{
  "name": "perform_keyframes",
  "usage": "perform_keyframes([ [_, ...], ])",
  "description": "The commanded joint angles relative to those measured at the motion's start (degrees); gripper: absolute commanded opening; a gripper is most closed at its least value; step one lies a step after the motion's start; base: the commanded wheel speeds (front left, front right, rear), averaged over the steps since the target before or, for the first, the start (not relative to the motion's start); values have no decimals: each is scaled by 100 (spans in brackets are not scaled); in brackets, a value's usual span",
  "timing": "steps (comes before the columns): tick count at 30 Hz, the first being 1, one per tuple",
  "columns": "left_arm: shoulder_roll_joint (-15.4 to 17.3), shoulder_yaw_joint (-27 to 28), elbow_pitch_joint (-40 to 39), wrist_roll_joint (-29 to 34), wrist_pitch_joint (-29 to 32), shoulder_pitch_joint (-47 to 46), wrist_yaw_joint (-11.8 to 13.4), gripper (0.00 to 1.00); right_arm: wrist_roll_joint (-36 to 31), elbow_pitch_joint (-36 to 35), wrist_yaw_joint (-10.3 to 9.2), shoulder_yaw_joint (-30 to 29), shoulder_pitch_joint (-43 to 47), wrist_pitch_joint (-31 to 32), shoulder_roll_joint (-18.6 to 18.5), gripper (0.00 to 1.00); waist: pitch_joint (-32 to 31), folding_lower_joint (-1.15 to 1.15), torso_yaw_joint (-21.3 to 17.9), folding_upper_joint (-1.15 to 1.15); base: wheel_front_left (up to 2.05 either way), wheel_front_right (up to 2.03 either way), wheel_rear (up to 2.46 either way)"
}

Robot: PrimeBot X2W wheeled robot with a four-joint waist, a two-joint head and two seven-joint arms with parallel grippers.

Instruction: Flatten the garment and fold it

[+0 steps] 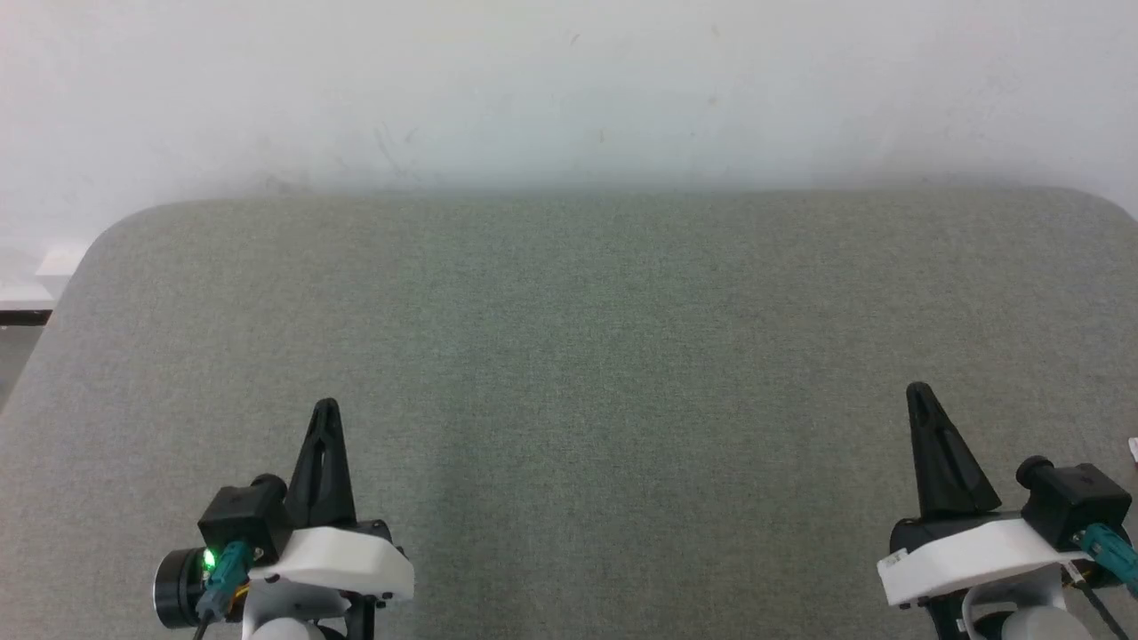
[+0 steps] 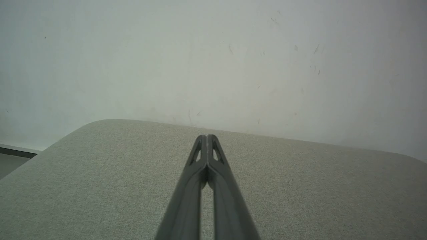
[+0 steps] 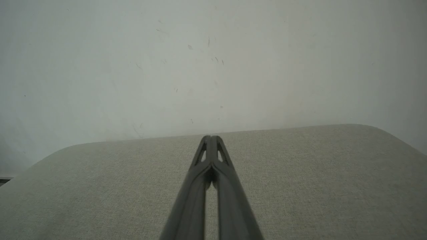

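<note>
Head view: my left jaws at 7 o'clock and my right jaws at 5 o'clock, each pressed together, above the grey tabletop (image 1: 569,356); wall (image 1: 569,89) at 12. Left wrist view: left jaws closed, tips meeting, pointing to 12. Right wrist view: right jaws likewise closed. Where the garment lies I cannot tell.

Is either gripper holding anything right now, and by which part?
Nothing is held. The left gripper and right gripper are both shut empty, fingertips together, over the grey padded surface.
</note>
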Motion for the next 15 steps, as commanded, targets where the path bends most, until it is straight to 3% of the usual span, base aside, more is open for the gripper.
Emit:
perform_keyframes([
  [1, -1, 17, -39, 56, 39, 21, -45, 0, -57, -41, -2, 14, -1, 43, 3, 0, 1, 0, -3, 0, 0, 0, 0],
  [15, -3, 37, -118, 179, 203, 38, -105, 0, -220, -118, -3, 30, -1, 207, 5, 0, 10, 0, -38, 0, 0, 0, 0],
])
